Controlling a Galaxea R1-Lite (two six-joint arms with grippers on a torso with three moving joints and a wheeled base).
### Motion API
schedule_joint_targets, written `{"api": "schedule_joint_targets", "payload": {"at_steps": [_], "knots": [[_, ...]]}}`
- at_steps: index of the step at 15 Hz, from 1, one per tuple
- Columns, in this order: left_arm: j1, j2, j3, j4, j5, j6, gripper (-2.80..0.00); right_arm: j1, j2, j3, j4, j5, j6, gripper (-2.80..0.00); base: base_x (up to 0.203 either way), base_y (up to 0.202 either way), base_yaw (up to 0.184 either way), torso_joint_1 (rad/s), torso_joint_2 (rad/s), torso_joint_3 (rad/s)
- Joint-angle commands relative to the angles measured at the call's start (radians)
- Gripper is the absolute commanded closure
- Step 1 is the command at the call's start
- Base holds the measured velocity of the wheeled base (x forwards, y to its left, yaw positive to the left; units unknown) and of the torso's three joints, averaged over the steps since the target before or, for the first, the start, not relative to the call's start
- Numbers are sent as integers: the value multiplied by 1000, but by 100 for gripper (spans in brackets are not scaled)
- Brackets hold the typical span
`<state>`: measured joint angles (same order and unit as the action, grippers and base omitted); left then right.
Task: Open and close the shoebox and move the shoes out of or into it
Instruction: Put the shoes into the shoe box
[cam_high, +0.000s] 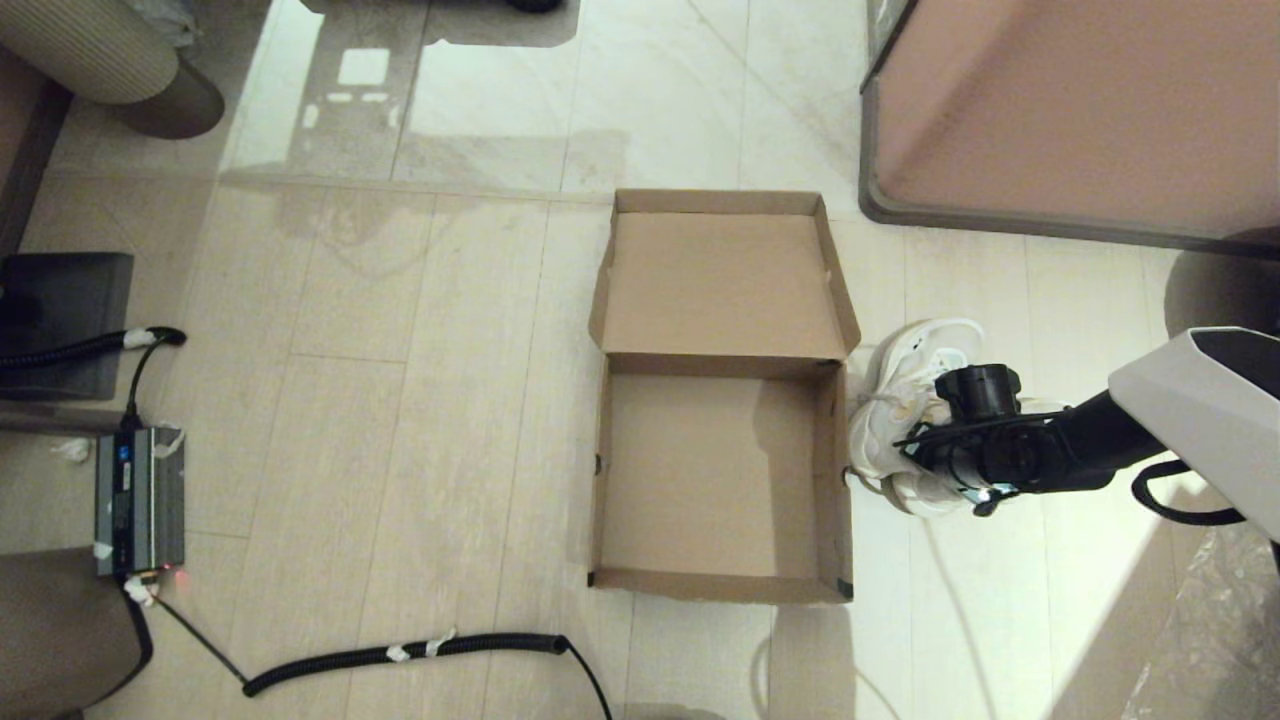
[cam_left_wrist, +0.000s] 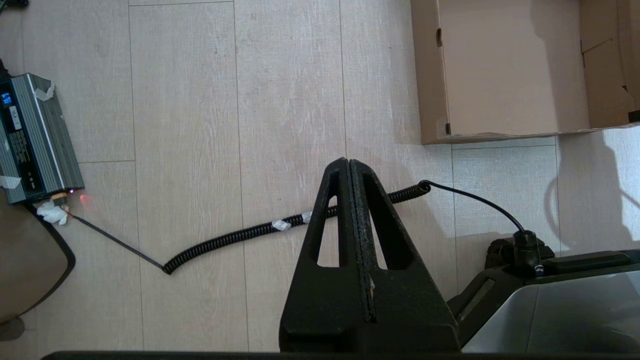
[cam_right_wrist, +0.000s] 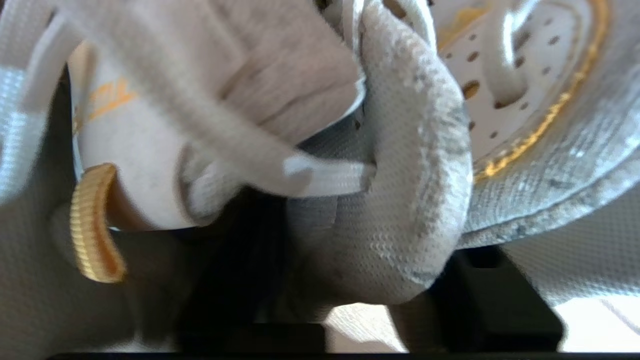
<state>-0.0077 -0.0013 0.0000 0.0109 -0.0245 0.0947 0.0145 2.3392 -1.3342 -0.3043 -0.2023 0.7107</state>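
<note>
Head view: shoebox (cam_high: 720, 480) open, empty; shoes (cam_high: 905, 400) on floor at box's 3 o'clock. Right gripper (cam_high: 925, 450) down on them.

Left wrist view: left gripper (cam_left_wrist: 350, 200) parked, fingers pressed together, holding nothing.

Right wrist view: shoe collar (cam_right_wrist: 415, 165) fills frame; you cannot tell finger spread or grip. Step: pick-up. Next: confirm hold, lift clear of box wall.

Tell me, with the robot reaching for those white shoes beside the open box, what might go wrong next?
The right tool is down among the shoes, apparently around their padded heel collars; soft fabric like that may slip out. The shoes sit close against the shoebox wall, so lifting them could catch the rim and shove the box. A loose lace hangs by the tool and might snag.
</note>
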Motion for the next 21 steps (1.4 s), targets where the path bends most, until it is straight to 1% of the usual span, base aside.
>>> {"api": "schedule_joint_targets", "payload": {"at_steps": [1, 4, 6, 7, 9, 10, 11, 12, 13, 14, 15, 17, 18, 19, 21], "knots": [[0, 0, 0, 0, -2, 0, 0, -3, -38, 30, 24, 0, 1, 0, 0, 0, 0, 0, 0, 0], [0, 1, 0, 0, 0, 0, 0, -15, -183, 85, 153, 33, -6, 0, 0, 0, 0, 0, 0, 0], [-2, 0, 0, 0, 0, 0, 0, -24, -318, 165, 205, 64, -11, 0, 0, 0, 0, 0, 0, 0], [-1, 0, 0, 0, 0, 0, 0, -26, -397, 235, 217, 81, -26, 0, 0, 0, 0, 0, 0, 0], [0, 0, 0, 0, -1, 0, 0, -27, -546, 419, 210, 118, -108, 0, 0, 0, 0, 0, 0, 0], [0, 0, 0, 0, 0, 0, 0, -28, -615, 508, 169, 137, -173, 0, 0, 0, 0, 0, 0, 0], [0, 0, 0, 0, -1, 0, 0, -28, -682, 587, 97, 153, -250, 0, 0, 0, 0, 0, 0, 0], [0, 1, 0, 0, -1, 0, 0, -25, -741, 643, 35, 166, -306, 0, 0, 0, 0, 0, 0, 0], [0, 0, 0, 0, 0, 0, 0, -10, -794, 681, 7, 187, -335, 0, 0, 0, 0, 0, 0, 0], [0, 1, 0, 0, -1, 0, 0, 36, -847, 726, -11, 229, -353, 0, 0, 0, 0, 0, 0, 0], [0, 0, 0, 0, -1, 0, 0, 114, -873, 762, -22, 258, -363, 0, 0, 0, 0, 0, 0, 0], [0, 0, 0, 0, -1, 0, 0, 274, -889, 790, -42, 269, -357, 0, 0, 0, 0, 0, 0, 0], [0, 0, 0, 0, 0, 0, 0, 362, -888, 795, -67, 255, -343, 0, 0, 0, 0, 0, 0, 0], [0, 0, 0, 0, 0, 0, 0, 431, -878, 797, -91, 232, -332, 0, 0, 0, 0, 0, 0, 0], [0, 0, 0, 0, 0, 0, 0, 583, -803, 795, -161, 159, -313, 0, 0, 0, 0, 0, 0, 0]]}}
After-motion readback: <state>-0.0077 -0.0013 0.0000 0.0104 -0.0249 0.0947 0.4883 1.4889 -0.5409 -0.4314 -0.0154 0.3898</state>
